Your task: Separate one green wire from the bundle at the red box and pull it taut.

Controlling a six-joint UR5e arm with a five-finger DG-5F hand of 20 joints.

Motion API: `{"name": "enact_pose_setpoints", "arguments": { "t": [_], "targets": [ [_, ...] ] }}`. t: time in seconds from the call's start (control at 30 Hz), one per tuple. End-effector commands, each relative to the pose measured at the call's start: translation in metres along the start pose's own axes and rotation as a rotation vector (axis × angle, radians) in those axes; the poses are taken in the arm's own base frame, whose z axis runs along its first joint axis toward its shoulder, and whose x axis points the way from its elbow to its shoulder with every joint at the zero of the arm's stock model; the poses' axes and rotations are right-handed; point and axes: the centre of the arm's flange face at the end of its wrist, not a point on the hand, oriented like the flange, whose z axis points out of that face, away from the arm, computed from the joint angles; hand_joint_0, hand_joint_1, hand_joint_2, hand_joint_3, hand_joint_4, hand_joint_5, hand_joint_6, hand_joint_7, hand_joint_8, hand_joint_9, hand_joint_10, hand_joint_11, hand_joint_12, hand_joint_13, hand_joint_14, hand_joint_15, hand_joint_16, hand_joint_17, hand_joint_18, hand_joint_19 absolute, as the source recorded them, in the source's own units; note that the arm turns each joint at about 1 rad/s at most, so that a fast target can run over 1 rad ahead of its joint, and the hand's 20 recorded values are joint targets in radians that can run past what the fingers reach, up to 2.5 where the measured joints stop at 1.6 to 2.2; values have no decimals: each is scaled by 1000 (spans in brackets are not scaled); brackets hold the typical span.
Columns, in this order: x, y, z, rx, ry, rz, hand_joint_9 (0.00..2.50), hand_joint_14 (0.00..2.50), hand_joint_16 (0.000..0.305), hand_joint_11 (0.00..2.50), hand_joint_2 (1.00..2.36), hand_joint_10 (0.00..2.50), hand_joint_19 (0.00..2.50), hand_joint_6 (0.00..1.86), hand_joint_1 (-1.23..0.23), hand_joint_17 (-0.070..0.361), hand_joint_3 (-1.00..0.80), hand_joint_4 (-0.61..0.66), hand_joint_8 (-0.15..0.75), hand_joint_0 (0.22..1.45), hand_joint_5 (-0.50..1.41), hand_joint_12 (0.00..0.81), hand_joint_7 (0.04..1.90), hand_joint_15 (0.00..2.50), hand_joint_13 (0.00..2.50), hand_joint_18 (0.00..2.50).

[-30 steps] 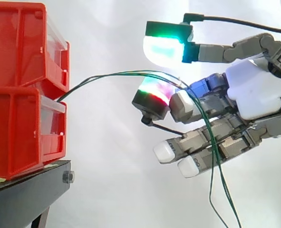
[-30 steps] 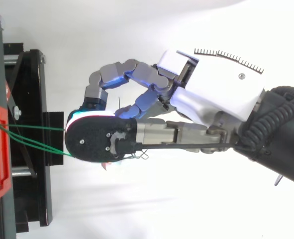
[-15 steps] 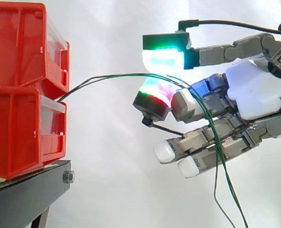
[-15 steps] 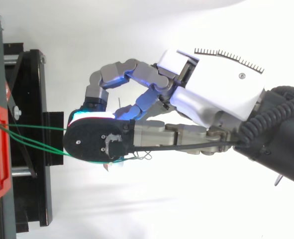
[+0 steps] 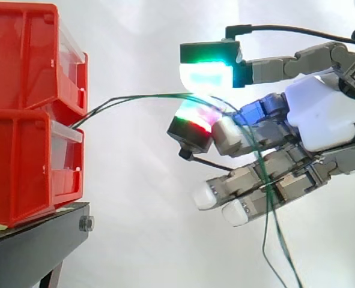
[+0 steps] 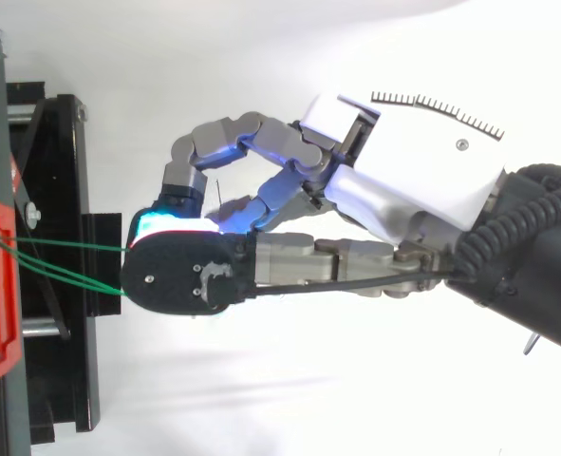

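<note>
side view: three green wires (image 5: 147,96) from the red box (image 5: 27,114) are pinched between the hand's (image 5: 321,114) glowing pads (image 5: 206,75), right of the box.

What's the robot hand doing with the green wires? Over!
Hand at three thin green wires, grip unclear. Wires arc from stacked red plastic bins, slack, all three together. Nothing blocking.

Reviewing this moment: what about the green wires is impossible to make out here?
Side view: where the green wires attach, hidden between the red bins.
Side view: their loose ends, cut off by the bottom edge.
Top view: their path past the bins, covered by the robot hand.
</note>
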Motion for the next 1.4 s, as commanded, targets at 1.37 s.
{"name": "enact_pose_setpoints", "arguments": {
  "t": [1.37],
  "targets": [
    [-3,-34,7,-17,3,24,759,1,39,323,1021,12,61,869,-878,89,-60,-258,200,615,-138,324,1156,31,335,187]
  ]
}}
